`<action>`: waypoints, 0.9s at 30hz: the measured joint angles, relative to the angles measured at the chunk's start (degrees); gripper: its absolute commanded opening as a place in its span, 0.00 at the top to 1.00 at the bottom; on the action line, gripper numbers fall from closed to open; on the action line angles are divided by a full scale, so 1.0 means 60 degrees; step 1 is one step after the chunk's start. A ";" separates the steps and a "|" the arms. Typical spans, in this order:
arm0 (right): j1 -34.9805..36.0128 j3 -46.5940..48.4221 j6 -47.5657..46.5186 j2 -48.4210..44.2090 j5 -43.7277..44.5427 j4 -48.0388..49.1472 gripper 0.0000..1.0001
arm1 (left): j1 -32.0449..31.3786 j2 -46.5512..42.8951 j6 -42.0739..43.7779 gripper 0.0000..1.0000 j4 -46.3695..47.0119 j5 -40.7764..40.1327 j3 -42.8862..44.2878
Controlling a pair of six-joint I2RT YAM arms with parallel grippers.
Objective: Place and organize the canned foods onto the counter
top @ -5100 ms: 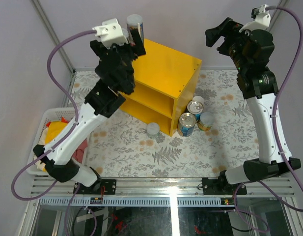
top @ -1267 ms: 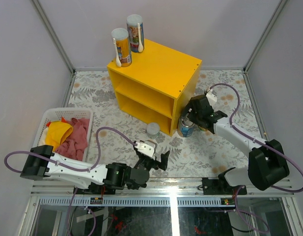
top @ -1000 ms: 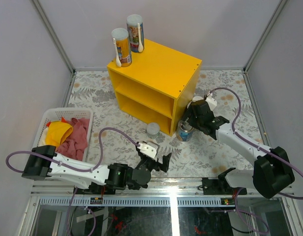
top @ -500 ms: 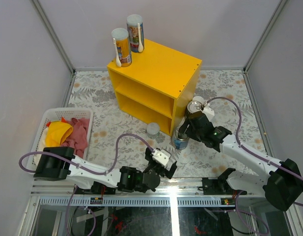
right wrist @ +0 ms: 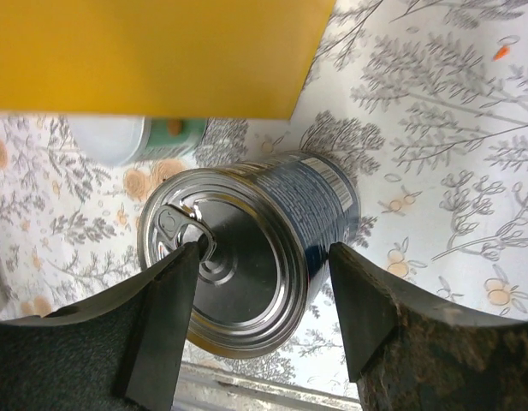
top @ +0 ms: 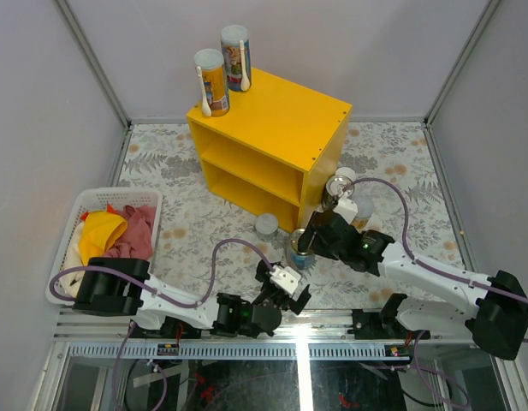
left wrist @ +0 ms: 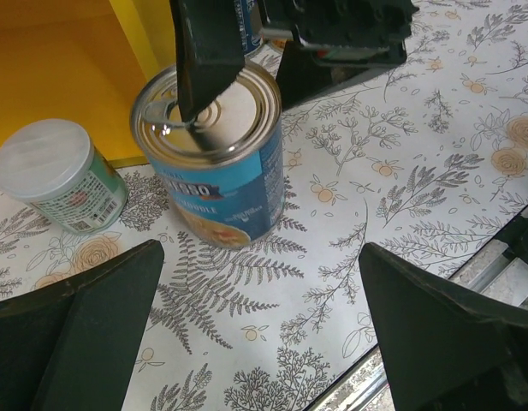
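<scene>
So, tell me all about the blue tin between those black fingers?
It's a wide steel can with a blue printed label and an unopened ring-pull lid. It stands upright on the leaf-patterned table, just in front of the yellow shelf, a small white-lidded can beside it but apart. The right arm's black fingers sit either side, one tip at the lid's rim by the pull tab, seemingly gripping it.

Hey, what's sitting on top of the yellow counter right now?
Two tall tubes stand upright at the back left corner of the counter: a yellow tube in front and a second tube behind it. They hide the bit of top right behind them.
</scene>
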 measured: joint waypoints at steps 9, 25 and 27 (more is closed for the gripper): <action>0.1796 0.0047 0.0470 0.0222 0.0561 0.0095 0.31 | 0.0000 0.0025 -0.0040 0.01 0.0153 -0.0335 -0.0149; 0.2597 0.0696 -0.0182 -0.0364 0.1701 -0.1388 0.14 | 0.0011 0.0426 -0.0521 0.00 0.0736 -0.0933 -0.0769; 0.2597 0.0885 -0.0339 -0.0503 0.1876 -0.1515 0.13 | 0.0018 0.0565 -0.0448 0.00 0.1009 -0.0929 -0.0787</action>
